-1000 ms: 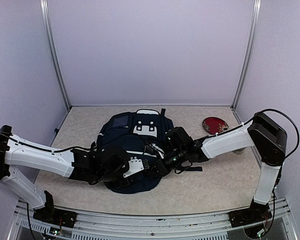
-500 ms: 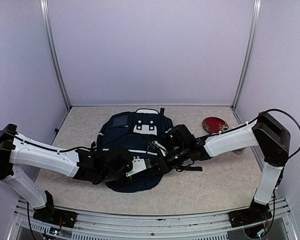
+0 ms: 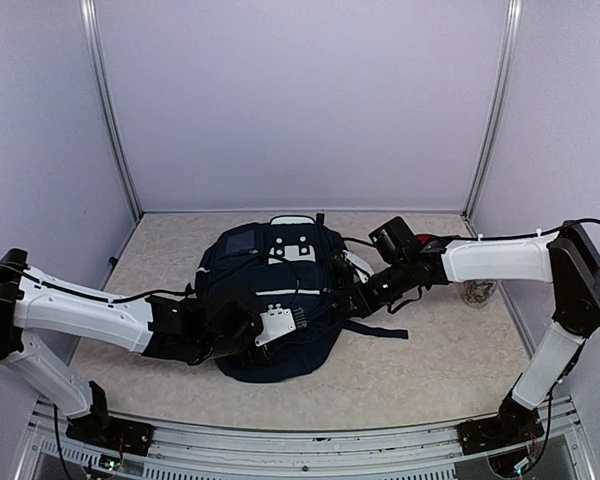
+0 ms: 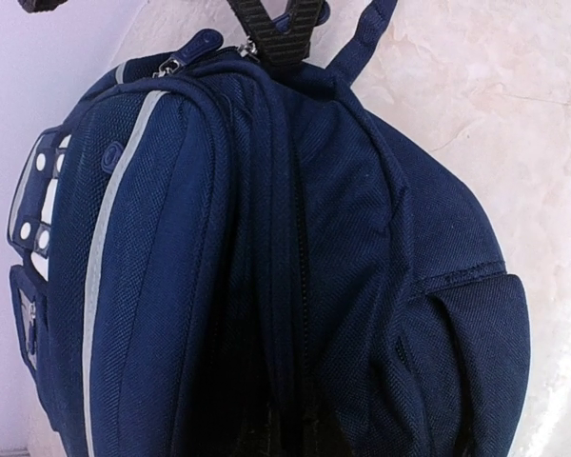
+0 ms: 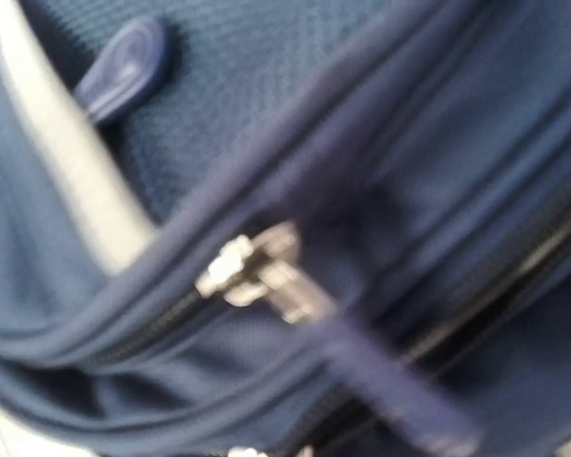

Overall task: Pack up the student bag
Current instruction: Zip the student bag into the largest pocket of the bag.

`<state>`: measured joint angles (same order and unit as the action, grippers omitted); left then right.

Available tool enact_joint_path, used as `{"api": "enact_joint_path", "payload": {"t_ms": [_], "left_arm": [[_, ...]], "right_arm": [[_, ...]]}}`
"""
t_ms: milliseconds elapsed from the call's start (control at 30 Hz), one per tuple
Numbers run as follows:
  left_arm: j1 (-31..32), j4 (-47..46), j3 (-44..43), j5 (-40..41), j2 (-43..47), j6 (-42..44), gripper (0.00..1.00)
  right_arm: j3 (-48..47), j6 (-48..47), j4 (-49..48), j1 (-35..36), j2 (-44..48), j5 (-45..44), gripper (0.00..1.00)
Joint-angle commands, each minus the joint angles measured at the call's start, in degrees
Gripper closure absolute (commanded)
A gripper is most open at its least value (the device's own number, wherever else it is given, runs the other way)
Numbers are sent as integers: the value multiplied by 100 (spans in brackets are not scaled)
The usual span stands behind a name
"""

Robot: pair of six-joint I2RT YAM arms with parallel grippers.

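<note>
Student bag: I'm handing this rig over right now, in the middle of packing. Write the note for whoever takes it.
Left hand: shut, at the near end of the student bag; what it pinches is hidden.
Right hand: shut, at the bag's right side. Its camera shows a metal zipper slider with the pull running toward the hand; the grip itself is out of view.
Bag: lying front up on the table, between both arms.
Done: no compartment visibly open; contents cannot be seen.
Left: probably work that zipper, load the bag, close it.
</note>
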<state>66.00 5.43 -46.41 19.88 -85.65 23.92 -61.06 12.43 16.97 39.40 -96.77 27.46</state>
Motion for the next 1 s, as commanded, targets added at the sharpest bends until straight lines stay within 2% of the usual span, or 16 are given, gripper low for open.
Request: {"api": "enact_joint_path", "payload": {"t_ms": [0,133,333,467,600,700,800,933,967], "left_arm": [[182,1023,159,-396,452,137,100],[291,1111,119,-694,581,116,100],[350,1089,141,-1070,699,87,100],[376,1172,109,-1266,719,136,100],[403,1203,106,-1334,717,155,100],[405,1184,135,-1336,783,90,100],[402,1074,255,-1454,897,51,100],[320,1062,296,-1220,919,0,100],[271,1065,279,-1207,916,-51,87]], "right_arm": [[-720,-472,783,-779,-195,-1835,100],[-1437,-766,1051,-871,-567,-1890,100],[-1953,-937,1046,-1076,-921,-1996,100],[-2677,-1110,995,-1335,-1251,-1908,100],[-3433,-1375,1054,-1367,-1572,-1177,100],[-2973,-1474,567,-1263,-1383,-283,100],[-2401,-1643,263,-1112,-1194,-67,100],[-1528,-1768,-97,-874,-811,357,100],[-1268,-1761,-203,-790,-694,389,100]]}}
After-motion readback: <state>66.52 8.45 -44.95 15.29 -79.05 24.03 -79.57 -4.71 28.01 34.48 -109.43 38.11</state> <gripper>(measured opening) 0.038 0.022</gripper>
